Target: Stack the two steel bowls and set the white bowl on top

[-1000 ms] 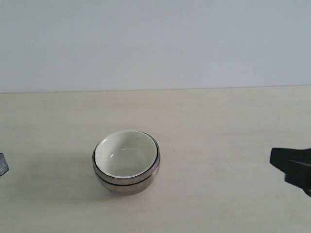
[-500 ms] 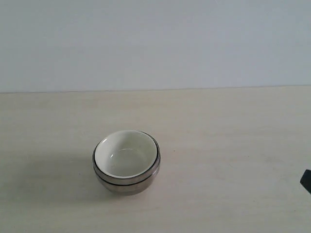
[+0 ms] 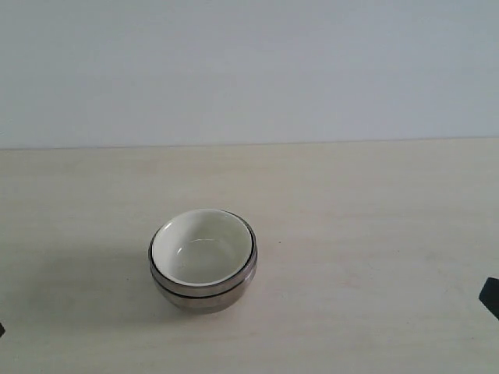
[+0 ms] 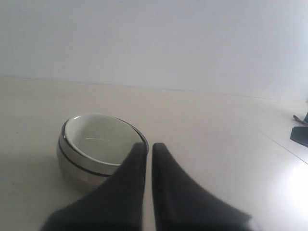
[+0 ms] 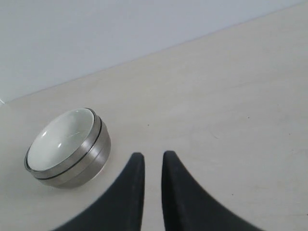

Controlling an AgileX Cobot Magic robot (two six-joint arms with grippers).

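1. The white bowl (image 3: 201, 248) sat nested in the steel bowls (image 3: 204, 294), all one stack left of centre on the table (image 3: 374, 234). Stacking looked done to me.
2. The left end effector (image 4: 148, 147) was pressed together on nothing, off at the near left. The right end effector (image 5: 153, 155) was nearly pressed together, also empty, at the near right.
3. Next move, I'd guess, was parking both arms without bumping the stack.

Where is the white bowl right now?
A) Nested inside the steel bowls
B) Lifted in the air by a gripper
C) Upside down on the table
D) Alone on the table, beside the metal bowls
A: the white bowl sits open side up inside the steel bowls, whose shiny metal wall wraps around it just below its rim.
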